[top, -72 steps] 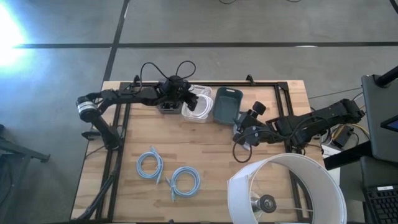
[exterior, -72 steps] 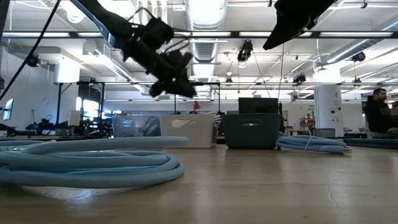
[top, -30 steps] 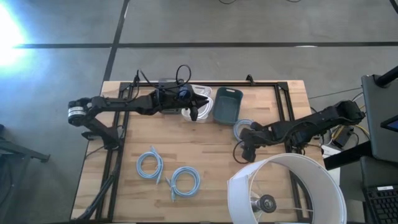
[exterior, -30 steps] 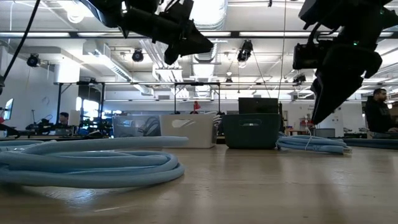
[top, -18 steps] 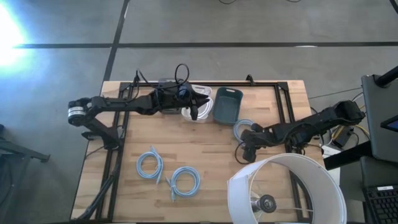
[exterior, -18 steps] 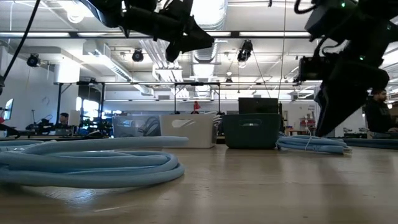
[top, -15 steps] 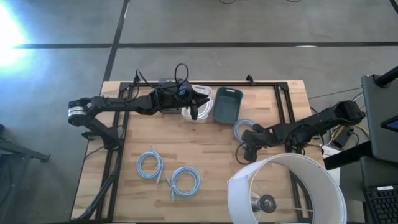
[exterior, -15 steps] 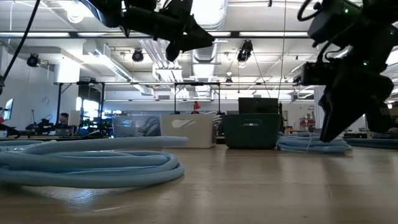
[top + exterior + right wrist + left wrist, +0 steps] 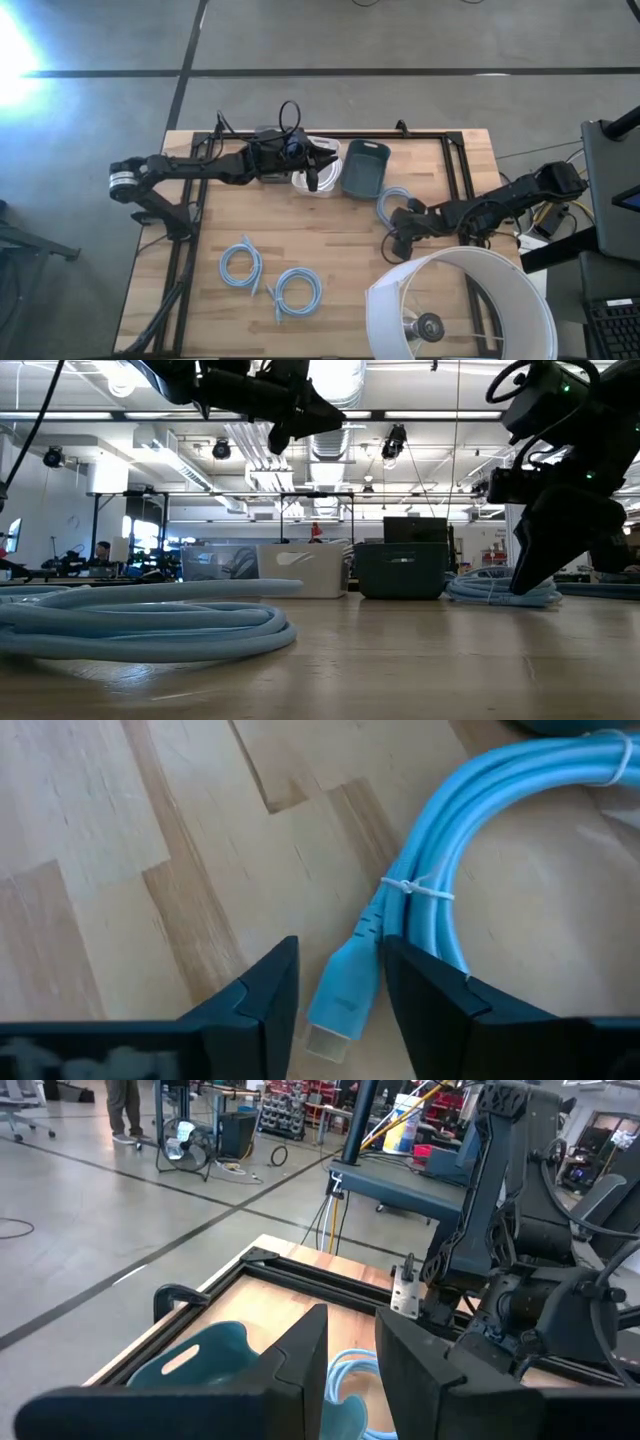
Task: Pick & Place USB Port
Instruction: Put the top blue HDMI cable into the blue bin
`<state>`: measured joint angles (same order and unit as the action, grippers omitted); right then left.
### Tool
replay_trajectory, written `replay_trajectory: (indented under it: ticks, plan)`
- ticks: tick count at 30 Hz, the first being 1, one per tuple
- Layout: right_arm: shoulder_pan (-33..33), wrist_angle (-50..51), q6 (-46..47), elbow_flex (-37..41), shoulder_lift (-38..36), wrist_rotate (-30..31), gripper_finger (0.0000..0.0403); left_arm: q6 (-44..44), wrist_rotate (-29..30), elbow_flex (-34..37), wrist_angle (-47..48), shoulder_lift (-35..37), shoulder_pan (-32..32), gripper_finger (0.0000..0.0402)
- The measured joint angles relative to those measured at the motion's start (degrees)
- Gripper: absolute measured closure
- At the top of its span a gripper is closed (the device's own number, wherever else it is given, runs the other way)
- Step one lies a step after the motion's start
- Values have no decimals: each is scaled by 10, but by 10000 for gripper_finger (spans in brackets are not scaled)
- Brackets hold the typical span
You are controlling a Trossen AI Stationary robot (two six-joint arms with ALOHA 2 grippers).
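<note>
A coiled light-blue cable [image 9: 388, 203] lies on the wooden table next to the teal bin [image 9: 365, 165]. Its flat plug [image 9: 335, 1000] rests on the wood. My right gripper [image 9: 340, 960] slants down over that plug, open, with one finger on each side of it; in the high view it [image 9: 399, 222] stands at the coil's near rim. My left gripper [image 9: 312, 178] hangs level and high over the white bin [image 9: 325, 155]. Its fingers [image 9: 352, 1370] stand a little apart with nothing between them. My right gripper has one finger [image 9: 425, 985] right beside the plug's side and the other [image 9: 265, 985] a small gap away. Whether either one touches the plug, I cannot tell.
Two more blue coils [image 9: 242, 265] [image 9: 298, 290] lie at the near left of the table. A big white lampshade [image 9: 460, 305] stands at the near right, close to my right arm. A black frame [image 9: 455, 165] runs along the far and right edges.
My right gripper has sunk toward the table and gone a little toward the near edge, down onto the coil beside the teal bin. The coil lies where it was.
</note>
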<state>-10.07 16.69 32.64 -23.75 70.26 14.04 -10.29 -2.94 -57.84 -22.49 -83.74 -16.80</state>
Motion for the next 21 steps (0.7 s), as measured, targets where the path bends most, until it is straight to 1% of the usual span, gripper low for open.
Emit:
replay_trajectory:
  ticks: [7, 10, 13, 21]
  plan:
    - [0, 5, 4, 9, 1, -32, 330, 1, 0, 0, -2, 0, 0, 312]
    - [0, 4, 4, 8, 0, -33, 363, 9, 0, 0, -2, 0, 0, 312]
    - [0, 5, 3, 4, 0, -36, 387, 15, 0, 0, -3, 0, 0, 312]
    - [-2, 34, 2, -32, -2, -77, 395, 16, 0, 0, -2, 0, 0, 312]
